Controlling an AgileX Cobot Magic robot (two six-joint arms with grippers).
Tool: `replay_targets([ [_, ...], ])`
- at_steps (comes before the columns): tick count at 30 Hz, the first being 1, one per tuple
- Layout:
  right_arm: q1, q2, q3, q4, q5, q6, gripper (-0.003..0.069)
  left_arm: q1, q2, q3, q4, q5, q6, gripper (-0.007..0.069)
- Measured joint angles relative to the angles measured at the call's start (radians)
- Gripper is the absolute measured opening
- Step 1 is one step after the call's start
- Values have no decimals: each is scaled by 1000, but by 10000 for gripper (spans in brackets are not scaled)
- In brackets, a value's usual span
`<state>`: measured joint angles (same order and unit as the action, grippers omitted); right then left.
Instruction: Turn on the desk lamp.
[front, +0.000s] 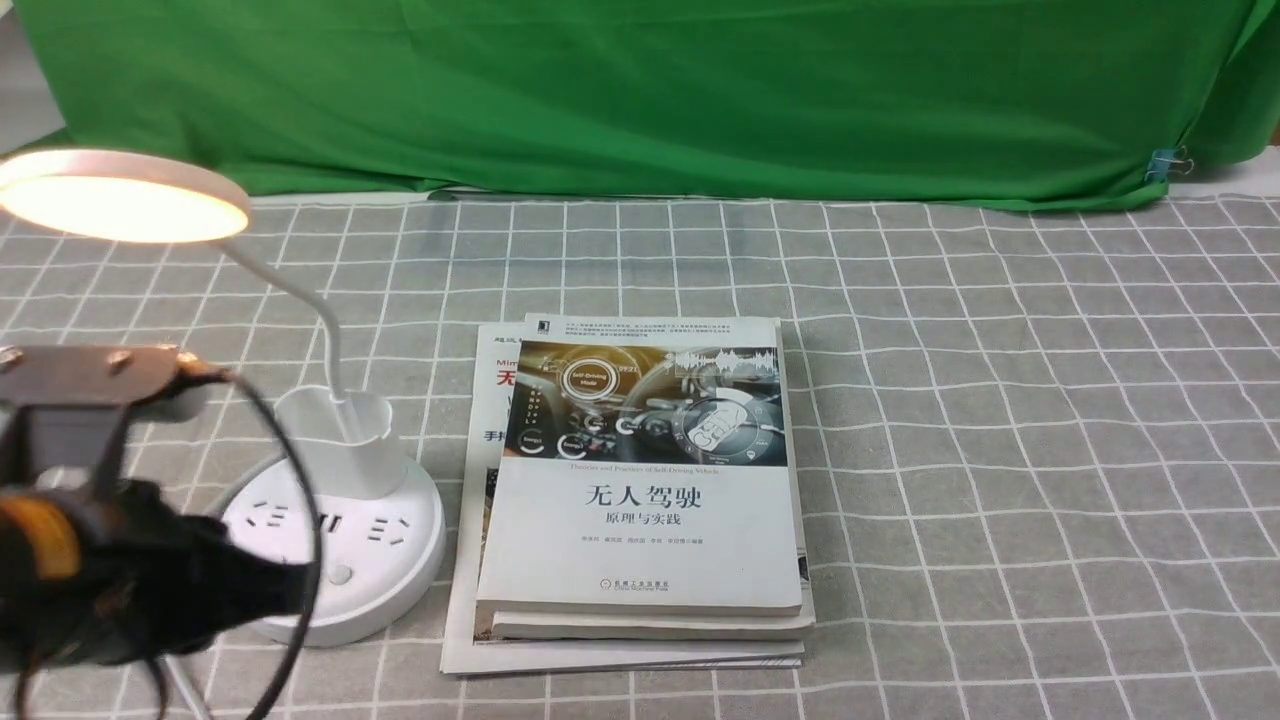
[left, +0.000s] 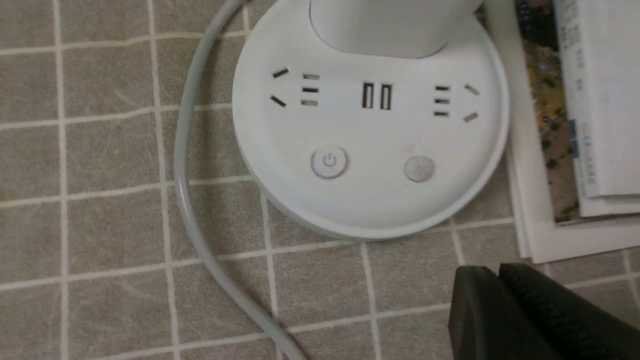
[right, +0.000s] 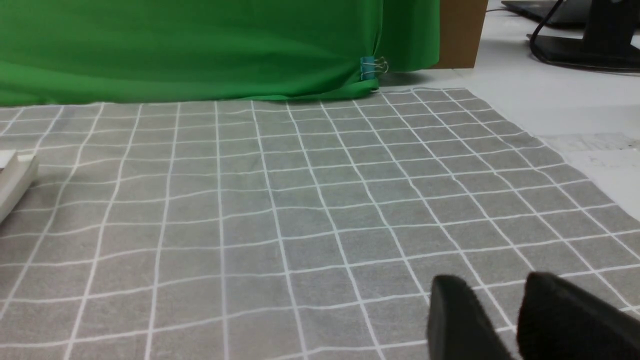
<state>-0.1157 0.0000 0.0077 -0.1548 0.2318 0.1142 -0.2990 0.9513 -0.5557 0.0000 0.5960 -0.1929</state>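
Note:
The white desk lamp stands at the front left of the table. Its round disc head (front: 120, 195) glows warm and lit, and a thin neck (front: 310, 300) rises from a small cup (front: 350, 435) on the round base (front: 350, 540). In the left wrist view the base (left: 370, 130) shows sockets, a power button (left: 329, 161) and a second round button (left: 419, 168). My left gripper (left: 497, 270) is shut and empty, hovering just in front of the base, clear of both buttons. My right gripper (right: 495, 282) is open and empty over bare cloth, outside the front view.
A stack of books (front: 640, 490) lies right beside the lamp base. The lamp's grey cord (left: 185, 165) curves round the base's left side. A grey checked cloth (front: 1000, 450) covers the table and a green backdrop (front: 640, 90) hangs behind it.

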Motion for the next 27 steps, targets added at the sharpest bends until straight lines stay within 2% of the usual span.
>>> replay_targets([
  [5,0,0,0,0,0,0,245,0,-301,111,-64,-73,90,19],
  [12,0,0,0,0,0,0,245,0,-615,136,-66,-112,143,19],
  [18,0,0,0,0,0,0,245,0,-729,137,-67,-112,147,19],
  [27,0,0,0,0,0,0,245,0,-735,140,-67,-112,168,19],
])
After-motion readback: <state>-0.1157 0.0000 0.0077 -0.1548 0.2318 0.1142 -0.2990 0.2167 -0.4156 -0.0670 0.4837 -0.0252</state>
